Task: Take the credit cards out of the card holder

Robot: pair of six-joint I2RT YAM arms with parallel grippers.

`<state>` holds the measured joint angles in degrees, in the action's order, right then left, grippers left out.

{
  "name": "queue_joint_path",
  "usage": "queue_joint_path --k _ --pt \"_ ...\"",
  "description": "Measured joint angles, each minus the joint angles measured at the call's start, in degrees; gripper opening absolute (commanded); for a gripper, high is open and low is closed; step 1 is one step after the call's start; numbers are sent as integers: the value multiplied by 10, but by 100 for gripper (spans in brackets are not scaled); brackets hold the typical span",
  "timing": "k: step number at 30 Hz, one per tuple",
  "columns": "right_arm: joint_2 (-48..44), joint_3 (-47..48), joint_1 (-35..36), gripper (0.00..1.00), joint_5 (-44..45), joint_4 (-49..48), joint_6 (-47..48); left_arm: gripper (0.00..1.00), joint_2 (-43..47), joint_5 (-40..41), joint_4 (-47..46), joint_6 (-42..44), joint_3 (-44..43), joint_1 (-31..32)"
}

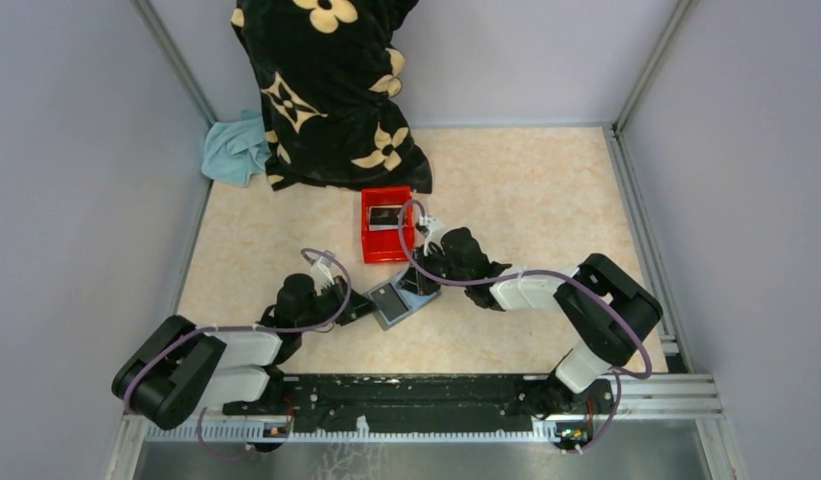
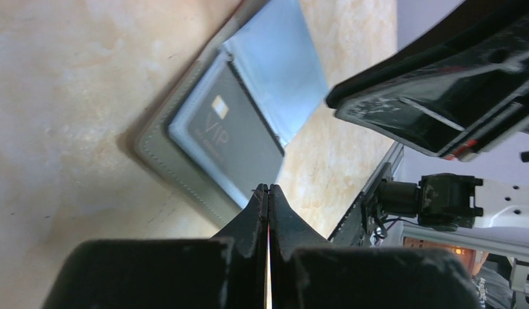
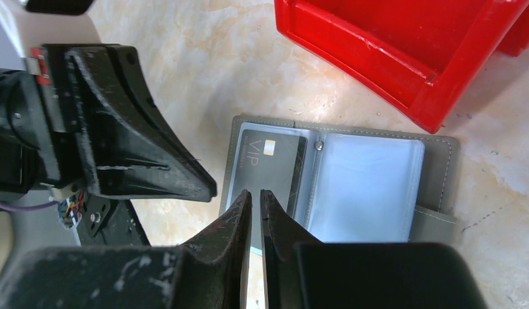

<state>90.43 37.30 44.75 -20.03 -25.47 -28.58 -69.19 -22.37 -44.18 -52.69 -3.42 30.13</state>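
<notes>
Your left gripper [image 2: 269, 188] clenched tight, tips at edge of open wallet [image 2: 160, 158]. Your right gripper [image 3: 254, 196] parted by narrow slit, tips over dark VIP card [image 3: 271, 168] tucked in wallet pocket. Wallet lies flat on table [image 3: 184, 58] between both grippers, just beside red bin [image 3: 390, 71].
</notes>
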Motion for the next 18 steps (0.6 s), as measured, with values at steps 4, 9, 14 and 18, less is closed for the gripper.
queue_joint_path --k 4,9,14,18 --pt "0 0 0 11 -2 -4 0 0 -44 -2 -10 0 -4 0" --pt "0 -1 0 11 -2 -4 0 0 -90 -3 -38 0 -4 0" --pt "0 -1 0 16 -2 -4 0 0 -124 -6 -70 -2 -4 0" --pt "0 -2 -2 25 -2 -4 0 0 -133 -6 -86 -2 -2 0"
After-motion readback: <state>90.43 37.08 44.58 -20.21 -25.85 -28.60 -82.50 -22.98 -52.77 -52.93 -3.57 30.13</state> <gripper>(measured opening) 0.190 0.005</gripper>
